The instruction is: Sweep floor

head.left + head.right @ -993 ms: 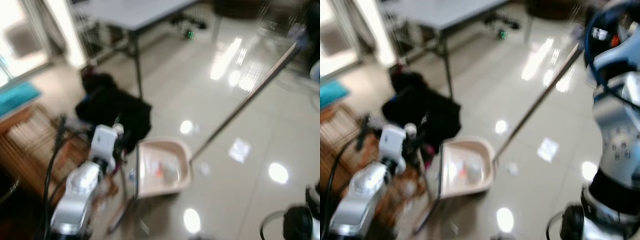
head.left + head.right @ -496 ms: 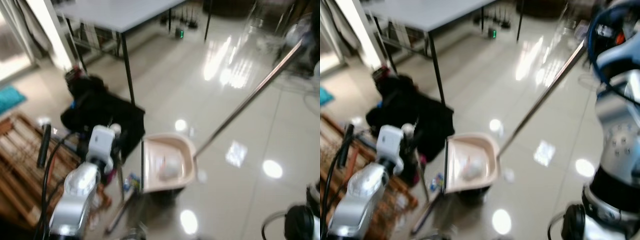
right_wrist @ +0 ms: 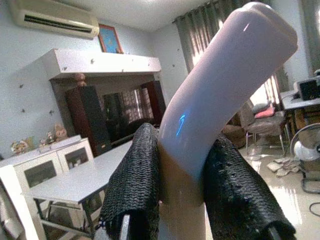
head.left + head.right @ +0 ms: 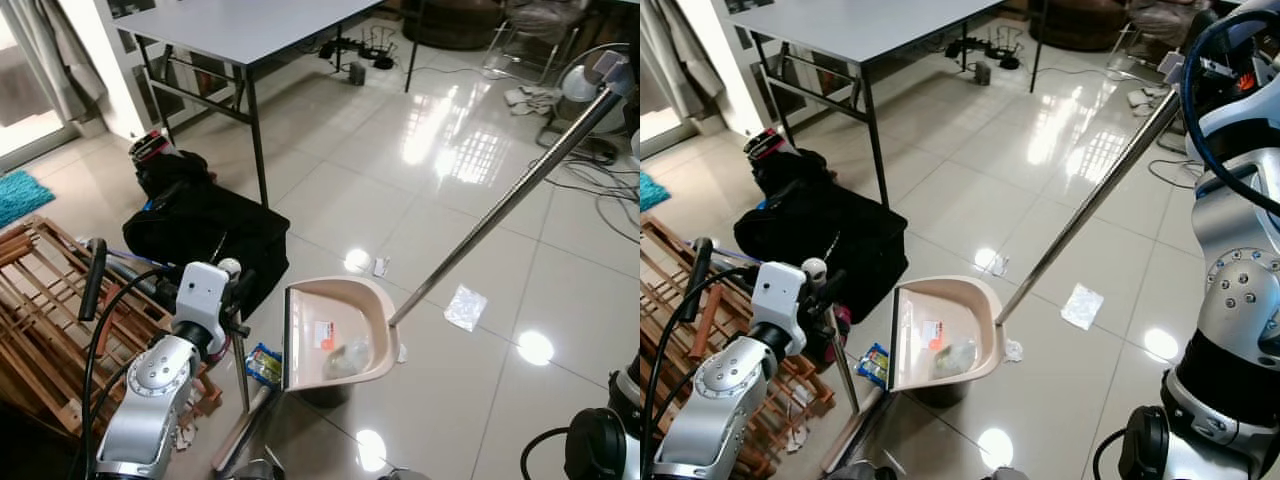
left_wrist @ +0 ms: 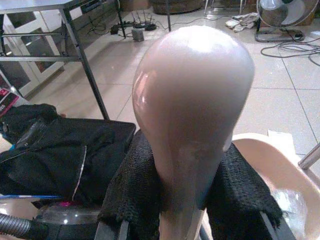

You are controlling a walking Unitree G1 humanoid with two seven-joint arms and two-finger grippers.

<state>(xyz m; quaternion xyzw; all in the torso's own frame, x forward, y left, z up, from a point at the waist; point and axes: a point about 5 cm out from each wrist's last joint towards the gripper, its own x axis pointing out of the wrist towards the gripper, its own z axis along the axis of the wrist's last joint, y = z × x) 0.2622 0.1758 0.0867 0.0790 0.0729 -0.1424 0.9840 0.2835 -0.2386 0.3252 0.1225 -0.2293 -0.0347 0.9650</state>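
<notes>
One beige dustpan (image 4: 335, 333) is held above the glossy tiled floor (image 4: 440, 190), tilted up, with two bits of rubbish inside it: a crumpled clear wrapper (image 4: 346, 358) and a small orange-marked scrap (image 4: 323, 338). Its long metal handle (image 4: 500, 207) slants up and away to the robot's right, where the right tool (image 3: 180, 170) is clenched on the pale grip at the top, one black finger (image 3: 137, 185) on each side. Just left of the pan stands a thin broom stick (image 4: 843, 370); the left tool (image 5: 192, 175) is clamped on its rounded pinkish top (image 5: 192, 90), with the pan's rim just beyond it in the left wrist view.

Three loose pieces lie on the floor near the pan: a blue-and-yellow packet (image 4: 264, 364) beside its left edge, a white scrap (image 4: 380, 266) just beyond it, and a clear wrapper (image 4: 465, 306) past the handle. A black bag (image 4: 205, 225) lies to the left, by one leg of the grey surface (image 4: 250, 25). A wooden rack (image 4: 40, 320) lies further left, a teal mat (image 4: 18, 192) beyond it. One fan (image 4: 590, 85) stands at far right among cables.
</notes>
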